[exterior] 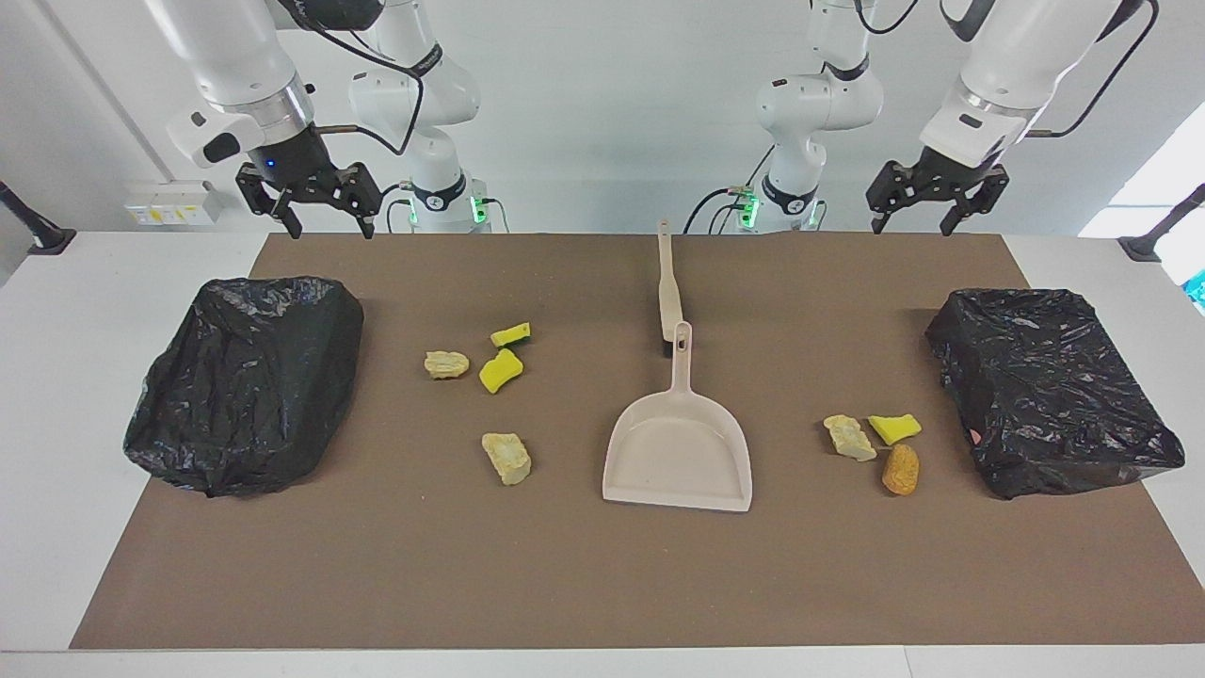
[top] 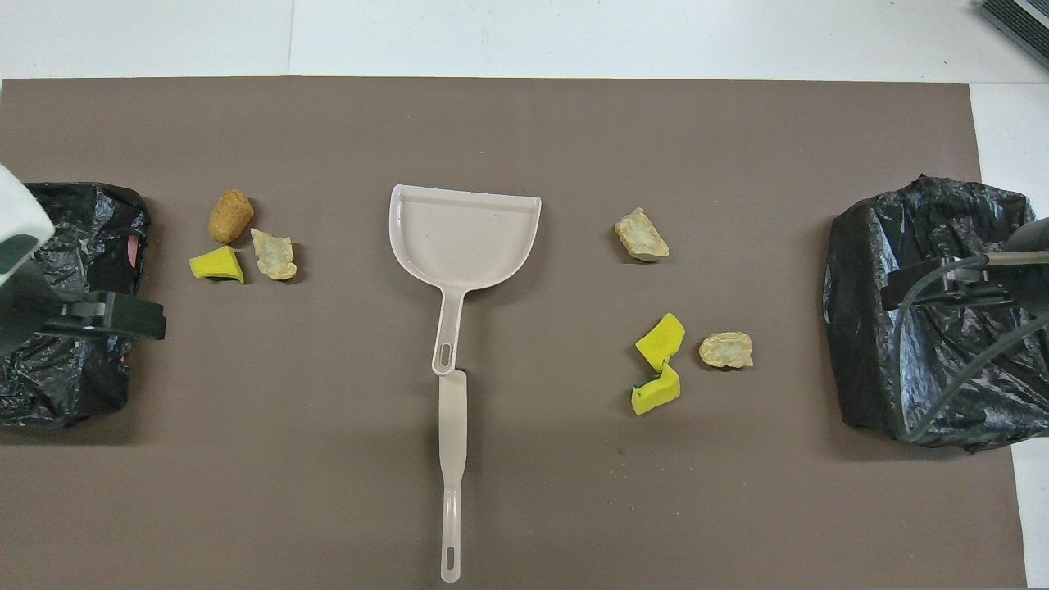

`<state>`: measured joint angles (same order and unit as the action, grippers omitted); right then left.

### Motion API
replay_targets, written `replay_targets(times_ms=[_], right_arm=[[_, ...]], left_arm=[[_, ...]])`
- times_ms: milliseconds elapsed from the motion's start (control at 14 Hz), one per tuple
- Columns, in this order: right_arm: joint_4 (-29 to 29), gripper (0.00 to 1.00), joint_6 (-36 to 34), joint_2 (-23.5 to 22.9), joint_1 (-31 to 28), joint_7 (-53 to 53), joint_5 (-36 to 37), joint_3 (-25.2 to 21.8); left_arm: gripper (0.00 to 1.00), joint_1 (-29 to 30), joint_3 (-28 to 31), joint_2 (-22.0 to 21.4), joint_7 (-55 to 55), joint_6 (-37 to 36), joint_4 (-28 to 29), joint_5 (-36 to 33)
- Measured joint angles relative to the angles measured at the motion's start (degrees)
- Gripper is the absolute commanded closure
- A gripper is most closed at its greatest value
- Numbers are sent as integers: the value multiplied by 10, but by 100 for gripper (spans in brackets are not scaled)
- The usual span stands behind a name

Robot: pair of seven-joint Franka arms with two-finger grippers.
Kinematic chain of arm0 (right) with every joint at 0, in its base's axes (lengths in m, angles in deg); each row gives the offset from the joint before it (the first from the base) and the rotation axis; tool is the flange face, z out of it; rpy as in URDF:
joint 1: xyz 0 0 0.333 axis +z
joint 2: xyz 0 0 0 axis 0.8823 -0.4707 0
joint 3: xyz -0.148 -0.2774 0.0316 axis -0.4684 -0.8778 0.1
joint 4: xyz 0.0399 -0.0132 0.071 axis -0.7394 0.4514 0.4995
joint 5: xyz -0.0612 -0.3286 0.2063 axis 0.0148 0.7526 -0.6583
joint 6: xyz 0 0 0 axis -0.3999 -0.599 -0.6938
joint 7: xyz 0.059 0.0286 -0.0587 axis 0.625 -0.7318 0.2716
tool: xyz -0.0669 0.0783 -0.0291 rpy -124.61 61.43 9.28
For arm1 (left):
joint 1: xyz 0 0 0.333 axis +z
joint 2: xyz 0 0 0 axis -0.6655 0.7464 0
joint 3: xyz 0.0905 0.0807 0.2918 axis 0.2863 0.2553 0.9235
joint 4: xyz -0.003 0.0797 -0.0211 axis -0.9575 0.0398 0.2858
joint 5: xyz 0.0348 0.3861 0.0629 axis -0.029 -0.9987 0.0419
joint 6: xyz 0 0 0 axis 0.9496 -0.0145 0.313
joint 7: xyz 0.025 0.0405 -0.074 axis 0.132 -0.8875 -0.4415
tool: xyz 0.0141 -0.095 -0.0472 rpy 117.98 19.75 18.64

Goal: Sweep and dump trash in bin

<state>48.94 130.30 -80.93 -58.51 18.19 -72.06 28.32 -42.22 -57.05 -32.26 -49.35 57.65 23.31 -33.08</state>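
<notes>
1. Left claw (exterior: 911, 223): fingers apart, holding nothing, up in the air over the middle of the table's depth, between the brush and the left-arm-end bin (exterior: 1052, 391).
2. Right claw (exterior: 329, 221): fingers apart, empty, up over the inner side of the right-arm-end bin (exterior: 247, 381).
3. Trash is all on the brown mat (exterior: 584, 584), none swept yet. Four pieces (exterior: 480, 377) sit between dustpan and right-arm-end bin; three pieces (exterior: 880, 443) sit just beside the left-arm-end bin.
4. Dustpan (exterior: 680, 452) is mid-table, mouth pointing away from the robots, handle toward them. Brush (exterior: 666, 287) lies in line with it, nearer the robots, head just about touching the dustpan handle's tip.
5. Key relation: both tools' long axes run straight toward/away from the robots, along the centre line between the two arms. Left claw looks somewhat closer to the brush handle than the right one.
6. My read: first step is picking up the tools, with fingers straddling each handle crosswise.
</notes>
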Motion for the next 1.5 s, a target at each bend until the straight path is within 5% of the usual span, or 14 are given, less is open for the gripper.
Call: replay_targets(times_ms=[357, 714, 1143, 1500], right_arm=[[5, 0, -1, 0, 1, 0, 1, 1], [16, 0, 27, -10, 15, -1, 0, 3], [17, 0, 75, -52, 37, -18, -1, 6], [19, 0, 155, -107, 95, -71, -1, 7]], left_arm=[[0, -131, -5, -69, -93, 53, 146, 5], [0, -248, -5, -82, -156, 130, 247, 55], [0, -394, -6, -63, -272, 285, 386, 59], [0, -429, -5, -13, -313, 391, 423, 60]])
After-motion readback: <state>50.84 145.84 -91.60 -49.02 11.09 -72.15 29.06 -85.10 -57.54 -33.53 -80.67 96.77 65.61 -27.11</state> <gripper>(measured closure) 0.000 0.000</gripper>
